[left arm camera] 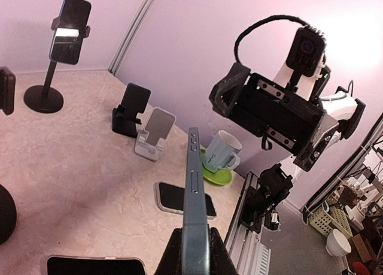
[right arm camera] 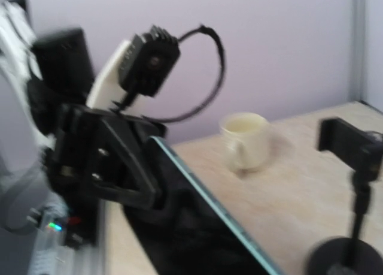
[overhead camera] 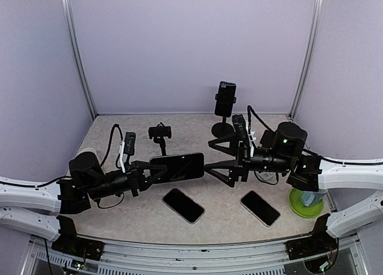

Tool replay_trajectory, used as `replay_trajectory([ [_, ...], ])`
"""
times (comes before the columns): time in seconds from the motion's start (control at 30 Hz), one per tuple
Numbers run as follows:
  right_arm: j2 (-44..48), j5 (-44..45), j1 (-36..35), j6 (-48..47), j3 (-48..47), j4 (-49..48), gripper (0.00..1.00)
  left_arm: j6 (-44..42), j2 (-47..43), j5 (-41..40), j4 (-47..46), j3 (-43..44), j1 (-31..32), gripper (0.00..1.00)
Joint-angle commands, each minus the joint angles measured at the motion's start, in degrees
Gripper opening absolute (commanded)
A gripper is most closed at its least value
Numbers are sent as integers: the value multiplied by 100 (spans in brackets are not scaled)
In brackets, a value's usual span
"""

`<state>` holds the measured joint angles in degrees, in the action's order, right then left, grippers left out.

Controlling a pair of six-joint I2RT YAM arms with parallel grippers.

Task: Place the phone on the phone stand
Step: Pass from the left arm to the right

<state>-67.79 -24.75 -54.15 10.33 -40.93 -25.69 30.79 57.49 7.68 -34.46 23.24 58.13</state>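
So the left gripper (overhead camera: pixel 149 169) is clamped on one end of the dark flat phone with the teal edge (overhead camera: pixel 178 166), holding it up off the table at mid-frame. The right gripper (overhead camera: pixel 219 162) has its fingers spread wide at the phone's free end. The small black clamp-top phone stand (overhead camera: pixel 160 133) sits just above the phone in the frame.

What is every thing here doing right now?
Held phone: up in the air, screen dark.
Left tool: shut on that phone.
Right tool: open wide, holding nothing.
Tall stand: carrying a phone.
Short stand: empty.
Flat phones: lying on the table, screens dark.
Mug: upright on a green plate.
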Motion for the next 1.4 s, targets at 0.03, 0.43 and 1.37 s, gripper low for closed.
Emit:
replay_trajectory([
  [0.03,-178,-1006,219,1303,309,-1567,99,-492,-262,-367,-1045,-14,230,0],
  [0.43,-1051,-1463,265,3078,489,-3670,92,-1104,-88,-765,-2263,-183,675,0],
  [1.37,-1806,-1352,140,4121,261,-5433,75,-1729,2527,-2075,-5027,409,1245,0],
])
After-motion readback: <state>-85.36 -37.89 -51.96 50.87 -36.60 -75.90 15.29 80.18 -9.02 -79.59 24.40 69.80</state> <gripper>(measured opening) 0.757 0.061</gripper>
